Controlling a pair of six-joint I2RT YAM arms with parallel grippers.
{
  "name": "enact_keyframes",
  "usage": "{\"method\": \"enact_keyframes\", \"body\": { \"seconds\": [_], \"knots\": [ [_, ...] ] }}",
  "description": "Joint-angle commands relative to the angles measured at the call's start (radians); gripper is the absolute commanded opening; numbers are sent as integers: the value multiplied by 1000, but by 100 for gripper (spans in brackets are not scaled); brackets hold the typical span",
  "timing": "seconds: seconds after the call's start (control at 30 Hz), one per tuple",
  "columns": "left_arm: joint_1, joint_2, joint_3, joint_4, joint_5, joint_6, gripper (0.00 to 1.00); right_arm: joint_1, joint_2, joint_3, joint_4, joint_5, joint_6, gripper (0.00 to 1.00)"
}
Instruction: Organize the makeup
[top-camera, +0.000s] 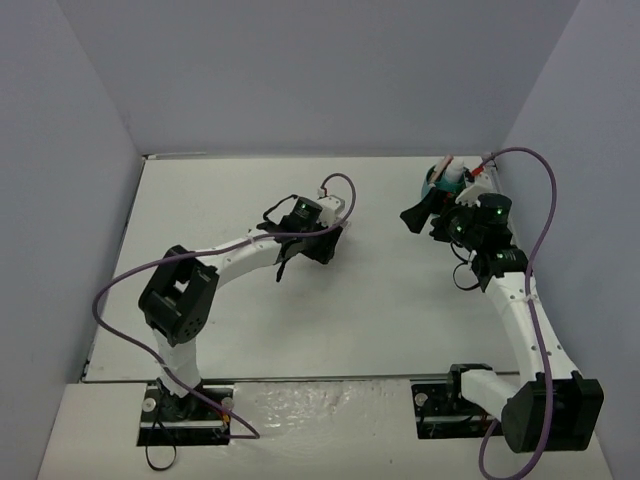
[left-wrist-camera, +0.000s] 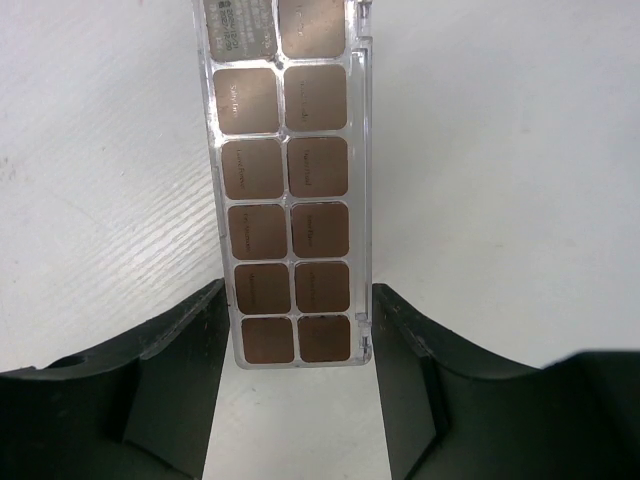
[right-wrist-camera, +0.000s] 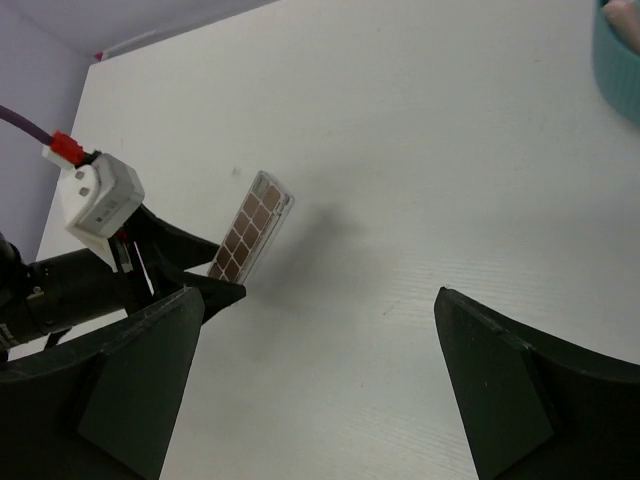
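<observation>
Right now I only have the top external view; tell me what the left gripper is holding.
Observer: Left wrist view shows the left gripper shut on a clear palette of brown pans, one finger on each long edge.
Operator: Say whether it is lifted.
Observer: In the right wrist view it tilts up, seemingly clear of the table, its shadow cast apart beside it.
Operator: Report the right gripper.
Observer: Its own camera shows it open, nothing between the fingers.

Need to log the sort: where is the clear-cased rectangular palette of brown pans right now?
In the left wrist view, the clear-cased brown palette is clamped by one end in the left gripper, over the middle of the white table.
</observation>
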Motion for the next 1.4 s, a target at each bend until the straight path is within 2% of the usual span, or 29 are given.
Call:
{"method": "enact_keyframes", "body": {
  "seconds": [0.0, 0.17, 0.53, 0.77, 0.9, 1.0, 1.07, 1.17, 1.27, 1.37],
  "knots": [
    [-51, -171, -43, 282, 99, 72, 20, 63, 52, 64, 83, -129, 2, 94],
    [-106, -249, -79, 323, 138, 132, 20, 142, 102, 79, 109, -125, 21, 88],
    [-157, -325, -97, 359, 159, 171, 20, 156, 109, 78, 138, -100, 54, 77],
    [-158, -317, -85, 367, 177, 174, 20, 157, 120, 76, 141, -118, 54, 59],
    [-158, -312, -77, 365, 180, 174, 20, 157, 120, 75, 146, -123, 52, 43],
    [-158, -308, -72, 366, 189, 174, 20, 157, 123, 74, 149, -129, 50, 35],
    [-158, -306, -71, 368, 197, 174, 21, 157, 123, 75, 149, -129, 48, 27],
    [-158, -300, -72, 368, 206, 171, 21, 157, 121, 75, 149, -128, 43, 9],
    [-158, -298, -73, 368, 212, 167, 21, 157, 118, 75, 149, -129, 36, 1],
    [-158, -298, -73, 365, 209, 156, 34, 157, 110, 75, 149, -128, 25, 0]
  ]
}}
